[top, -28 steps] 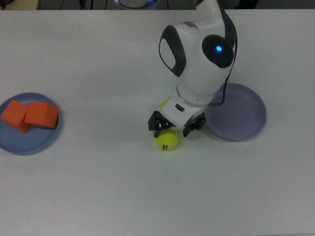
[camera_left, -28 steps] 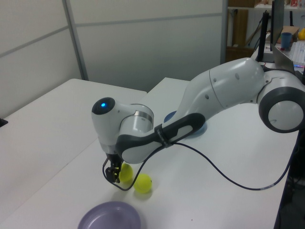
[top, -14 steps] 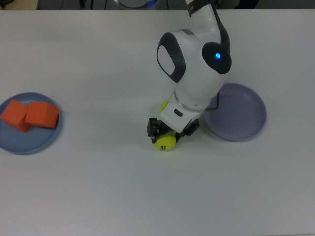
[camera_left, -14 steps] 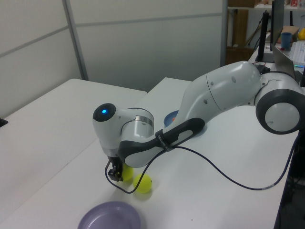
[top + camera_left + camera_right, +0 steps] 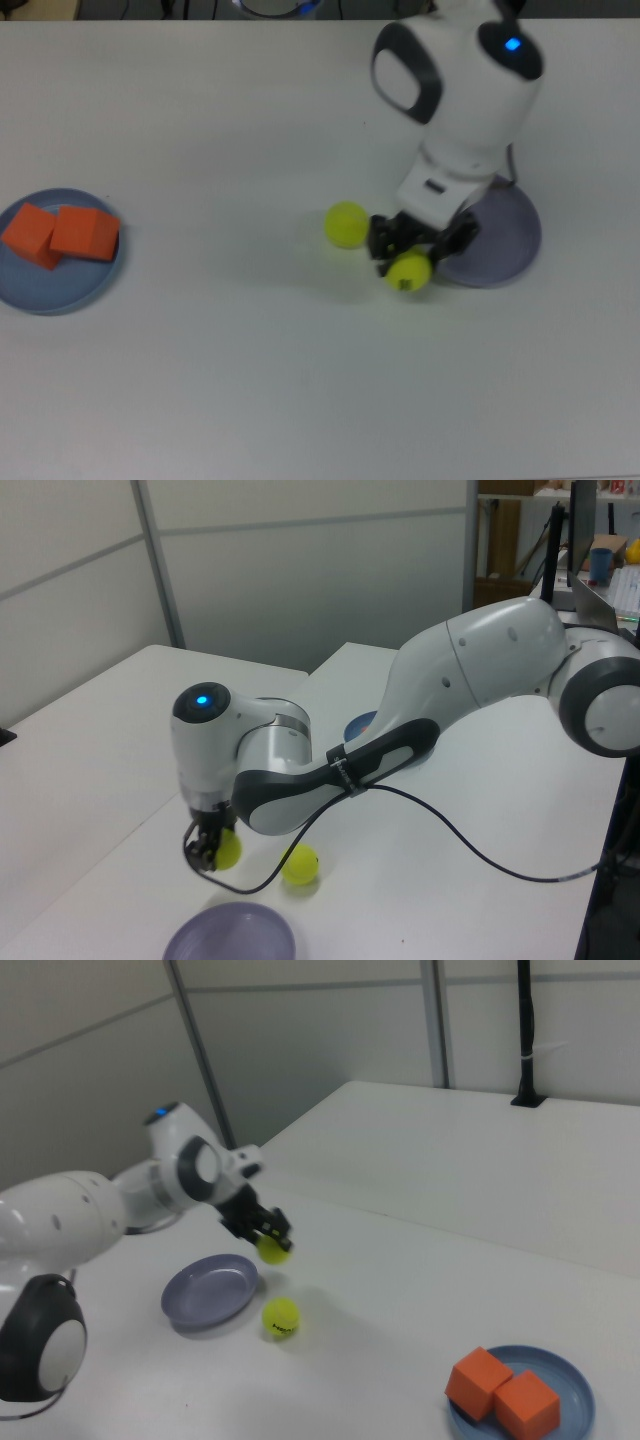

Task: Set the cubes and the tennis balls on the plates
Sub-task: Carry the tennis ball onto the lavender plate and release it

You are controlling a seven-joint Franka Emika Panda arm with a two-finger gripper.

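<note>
Fingers of my gripper (image 5: 412, 255) are squeezed onto one tennis ball (image 5: 409, 271), one finger on each side, with no gap showing. The held ball is up off the white table (image 5: 250, 380); in the right view I can see it hanging in the air (image 5: 271, 1249) above the table top. I use the lavender plate (image 5: 500, 240) as my landmark. In the top view, the held ball sits right at the lavender plate's left edge, just outside the rim. In the left view the held ball (image 5: 226, 849) is straight up from the lavender plate (image 5: 230, 935).

The other tennis ball (image 5: 346, 224) lies on the table, further from the lavender plate on the top view's left, apart from the gripper. In the right view it rests (image 5: 281, 1317) just beside the plate's rim (image 5: 210, 1290).

Both orange cubes (image 5: 62, 234) already sit side by side, touching, on the light blue plate (image 5: 40, 290). That plate is well apart from the lavender plate, at the far left of the top view. I see no cube or ball on the lavender plate.
</note>
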